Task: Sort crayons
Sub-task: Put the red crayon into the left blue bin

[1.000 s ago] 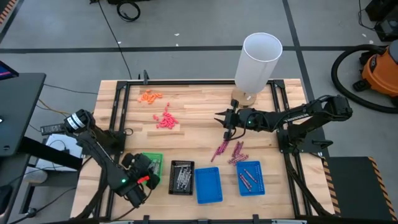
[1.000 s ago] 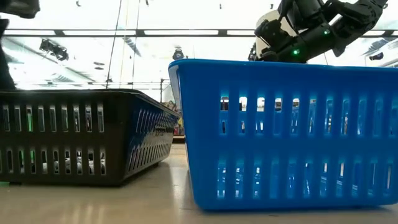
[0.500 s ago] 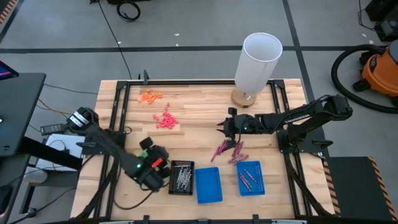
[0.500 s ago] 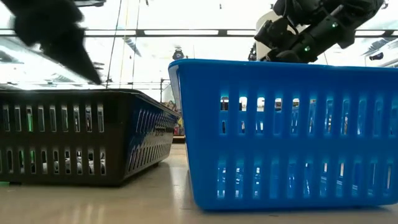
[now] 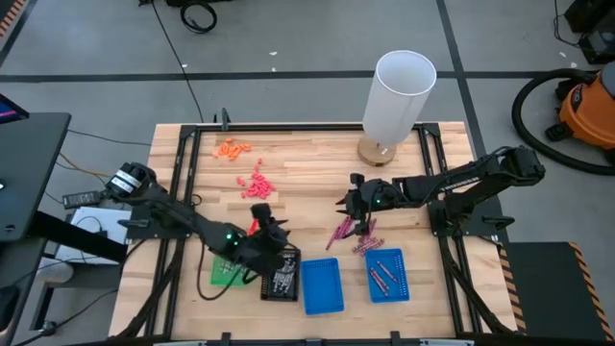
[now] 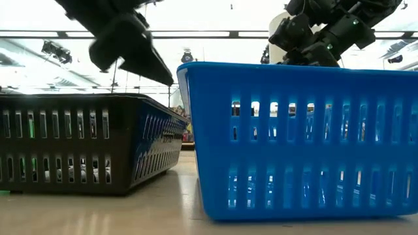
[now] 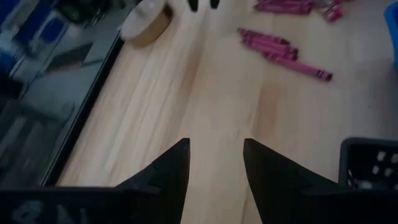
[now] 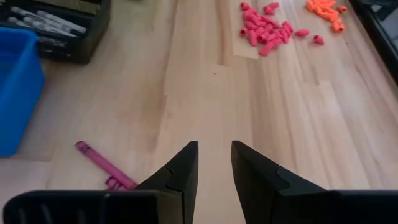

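Note:
Maroon crayons lie loose on the wooden table, right of centre; the left wrist view shows them too. More maroon crayons lie in the right blue tray. Silvery crayons lie in the black tray. My left gripper hangs open over the black tray's far end, its fingers empty above bare wood. My right gripper stands open just beyond the loose crayons, and one maroon crayon lies beside its fingers.
A green tray sits at the near left, and a second blue tray stands between the black tray and the right blue one. Red pieces and orange pieces lie far left. A tall white cylinder stands at the far edge.
My left gripper has swung from over the green tray toward the table's right, reaching the black tray's far end, and has rolled about its own axis. The green tray is still partly covered. My right gripper has shifted a little toward the loose maroon crayons and tipped.

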You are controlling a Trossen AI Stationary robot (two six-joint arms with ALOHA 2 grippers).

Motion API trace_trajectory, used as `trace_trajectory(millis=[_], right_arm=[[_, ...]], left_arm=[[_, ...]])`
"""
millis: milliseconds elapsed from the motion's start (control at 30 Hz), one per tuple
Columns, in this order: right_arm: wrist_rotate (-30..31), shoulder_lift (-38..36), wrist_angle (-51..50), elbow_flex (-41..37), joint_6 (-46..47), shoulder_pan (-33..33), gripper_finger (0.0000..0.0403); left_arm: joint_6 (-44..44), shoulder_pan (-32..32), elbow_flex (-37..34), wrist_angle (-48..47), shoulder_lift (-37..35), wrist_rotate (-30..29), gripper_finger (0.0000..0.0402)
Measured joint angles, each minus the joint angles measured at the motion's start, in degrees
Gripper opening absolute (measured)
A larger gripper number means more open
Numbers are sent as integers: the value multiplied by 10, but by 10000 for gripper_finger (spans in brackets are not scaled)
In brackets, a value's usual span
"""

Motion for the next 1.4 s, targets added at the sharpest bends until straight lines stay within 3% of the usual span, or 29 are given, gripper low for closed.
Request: trace_trajectory(millis=[200, 367, 533, 900, 1400], right_arm=[[-5, 20, -47, 43, 7, 14, 105], [-21, 76, -138, 115, -20, 23, 105], [-24, 114, -246, 158, -36, 24, 105], [-21, 123, -367, 161, -66, 23, 110], [-34, 123, -308, 101, -130, -2, 109]], left_arm=[[133, 43, -74, 216, 0, 71, 160], [189, 86, -106, 316, -6, 147, 160], [197, 111, -144, 355, -24, 182, 160], [162, 125, -153, 360, -35, 165, 160], [186, 125, -153, 380, -35, 165, 160]])
